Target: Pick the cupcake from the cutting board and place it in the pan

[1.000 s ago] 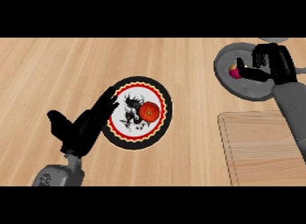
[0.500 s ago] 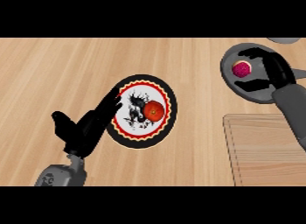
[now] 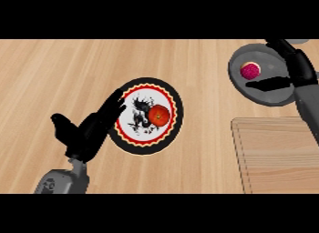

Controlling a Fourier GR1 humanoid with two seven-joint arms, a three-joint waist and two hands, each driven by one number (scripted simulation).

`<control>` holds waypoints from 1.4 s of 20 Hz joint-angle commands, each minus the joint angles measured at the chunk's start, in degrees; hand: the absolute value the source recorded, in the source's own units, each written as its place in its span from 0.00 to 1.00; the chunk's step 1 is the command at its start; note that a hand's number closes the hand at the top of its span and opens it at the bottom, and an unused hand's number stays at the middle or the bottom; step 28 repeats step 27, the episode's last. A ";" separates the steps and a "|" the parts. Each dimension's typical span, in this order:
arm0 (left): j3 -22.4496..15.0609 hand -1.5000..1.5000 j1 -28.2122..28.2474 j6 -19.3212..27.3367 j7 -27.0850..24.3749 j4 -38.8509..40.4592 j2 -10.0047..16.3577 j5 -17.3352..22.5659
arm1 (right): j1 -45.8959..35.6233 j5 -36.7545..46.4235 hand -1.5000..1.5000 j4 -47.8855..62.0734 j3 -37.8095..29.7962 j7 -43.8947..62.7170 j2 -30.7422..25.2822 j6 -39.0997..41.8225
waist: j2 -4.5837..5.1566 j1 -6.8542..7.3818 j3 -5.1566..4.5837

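A second ago the right hand was curled over the cupcake above the pan. It has since let go. The cupcake now sits uncovered in the pan's left part, and the hand's fingers, now straightened, lie across the pan just below it.

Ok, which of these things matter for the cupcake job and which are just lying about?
Job: cupcake, lying in the pan; pan; cutting board; right hand, open over the pan.
Lying about: patterned plate; red fruit on it; left hand, resting open beside the plate.
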 commanded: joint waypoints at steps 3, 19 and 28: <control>0.38 0.50 0.11 0.13 -0.38 0.51 -0.42 0.29 | -0.13 -3.44 0.00 3.01 -3.19 1.21 -3.97 13.01 | -0.16 -0.40 -0.08; 1.92 0.50 -0.12 -0.63 -0.42 1.35 1.30 0.35 | 7.18 -1.02 0.00 0.70 0.28 -7.77 -14.82 37.15 | -0.29 -1.60 0.16; 1.45 0.50 0.56 0.25 -0.34 -0.03 0.60 -0.04 | 9.27 -1.40 0.00 -1.04 1.09 -8.59 -16.28 39.64 | -0.51 -1.39 0.31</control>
